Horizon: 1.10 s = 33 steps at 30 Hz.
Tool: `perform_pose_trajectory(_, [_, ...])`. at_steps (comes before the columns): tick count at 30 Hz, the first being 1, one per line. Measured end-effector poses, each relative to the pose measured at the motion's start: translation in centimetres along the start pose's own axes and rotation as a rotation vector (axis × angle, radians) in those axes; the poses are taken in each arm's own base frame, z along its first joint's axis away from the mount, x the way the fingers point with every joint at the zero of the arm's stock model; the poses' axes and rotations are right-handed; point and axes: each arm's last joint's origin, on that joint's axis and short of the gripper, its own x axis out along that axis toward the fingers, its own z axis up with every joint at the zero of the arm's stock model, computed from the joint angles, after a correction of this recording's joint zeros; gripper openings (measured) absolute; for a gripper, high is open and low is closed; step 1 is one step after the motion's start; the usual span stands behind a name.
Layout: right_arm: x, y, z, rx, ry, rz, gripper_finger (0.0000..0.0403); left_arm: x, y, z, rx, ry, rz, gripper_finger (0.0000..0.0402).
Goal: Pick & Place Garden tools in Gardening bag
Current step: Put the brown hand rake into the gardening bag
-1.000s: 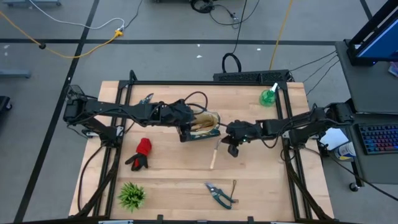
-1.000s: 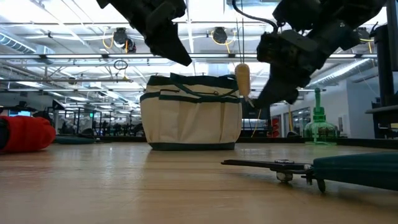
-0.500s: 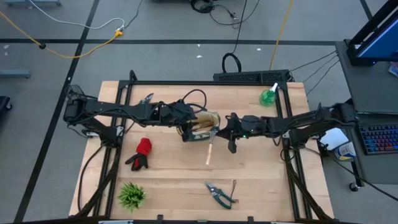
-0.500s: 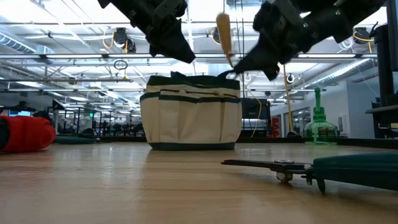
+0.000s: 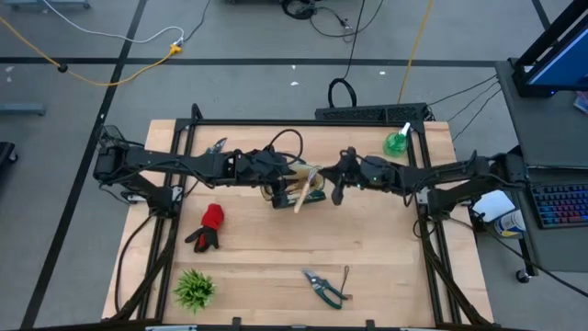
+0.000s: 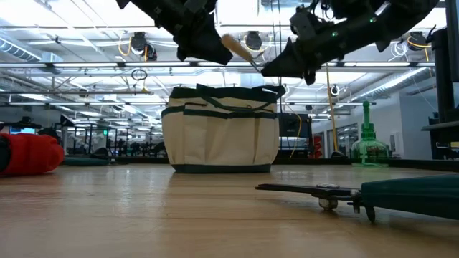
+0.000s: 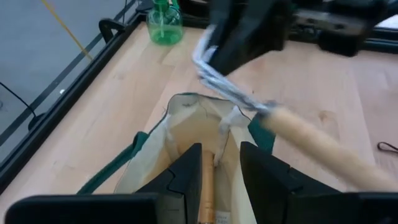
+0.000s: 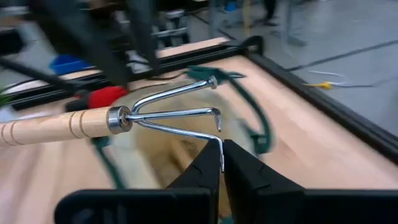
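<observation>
Right pincer [image 8: 221, 163] is clamped on a prong of the three-pronged metal hand fork with pale wooden handle [image 5: 301, 191], above the cream canvas bag with dark green trim [image 6: 220, 129]; a wooden handle lies inside. Left pincer [image 7: 214, 163], part-open, hovers empty above the bag on the wooden counter [image 5: 386, 267]

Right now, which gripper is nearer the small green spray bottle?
Right. The right gripper sits nearer the small green spray bottle; the left gripper is farther, across the cream canvas bag.
</observation>
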Motion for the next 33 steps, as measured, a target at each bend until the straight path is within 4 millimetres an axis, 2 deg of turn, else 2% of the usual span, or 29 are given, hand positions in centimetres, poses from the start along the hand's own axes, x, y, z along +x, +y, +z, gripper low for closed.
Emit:
perform_pose_trajectory(10, [0.9,-1.5,-0.3,0.022,0.006,-0.066,0.0004,0.1,0.8,0.6,-0.086,-0.059,0.06,0.0115])
perform_pose_trajectory(16, [1.9,-1.5,-0.3,-0.093,-0.068,-0.1,0.0003,0.2,1.7,0.6,-0.213,-0.04,-0.024,0.0115])
perform_pose_trajectory(22, [2.2,-1.5,0.1,-0.134,-0.137,-0.156,0.0003,0.4,2.0,0.5,-0.214,-0.021,-0.041,0.0115])
perform_pose_trajectory(33, [2.1,-1.5,0.5,-0.169,-0.171,-0.158,0.0003,2.1,2.4,-0.4,-0.194,0.015,-0.025,0.0115])
